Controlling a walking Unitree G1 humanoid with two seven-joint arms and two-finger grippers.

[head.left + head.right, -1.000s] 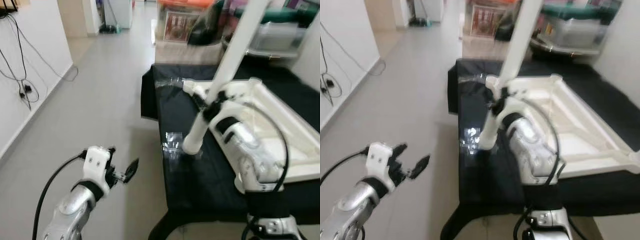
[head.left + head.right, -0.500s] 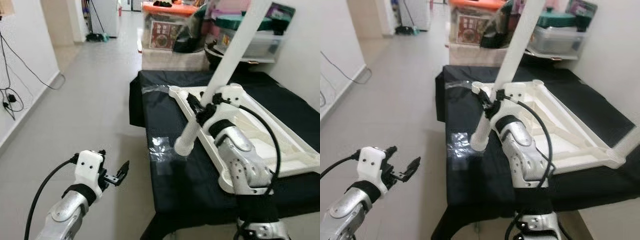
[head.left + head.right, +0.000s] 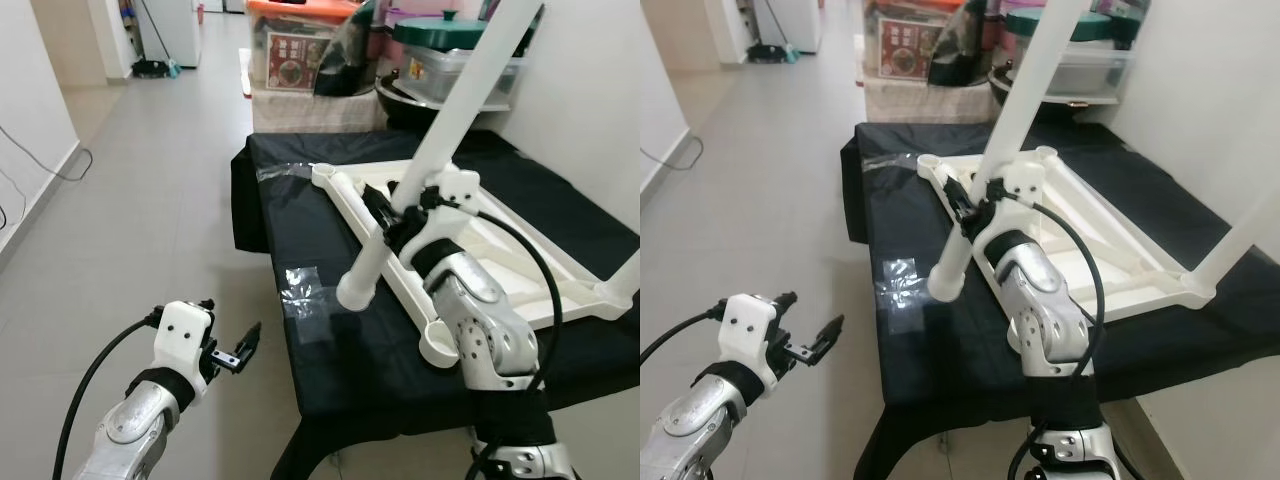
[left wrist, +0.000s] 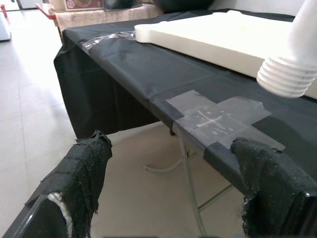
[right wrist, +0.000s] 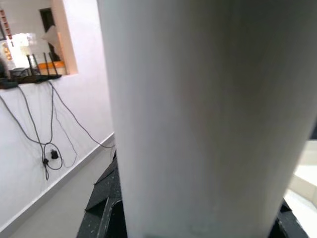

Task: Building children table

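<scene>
My left gripper [image 3: 245, 347] hangs over the floor [image 3: 150, 230] just beside the black-draped table [image 3: 330, 350], its jaws wide with nothing between them. On the cloth near that edge lies a patch of clear tape [image 4: 218, 116]. Further right, my right gripper [image 3: 395, 215] has its jaws closed around a white table leg [image 3: 440, 160], tilted, its ribbed lower end above the cloth. The upturned white children's tabletop [image 3: 500, 250] lies beside it on the table.
</scene>
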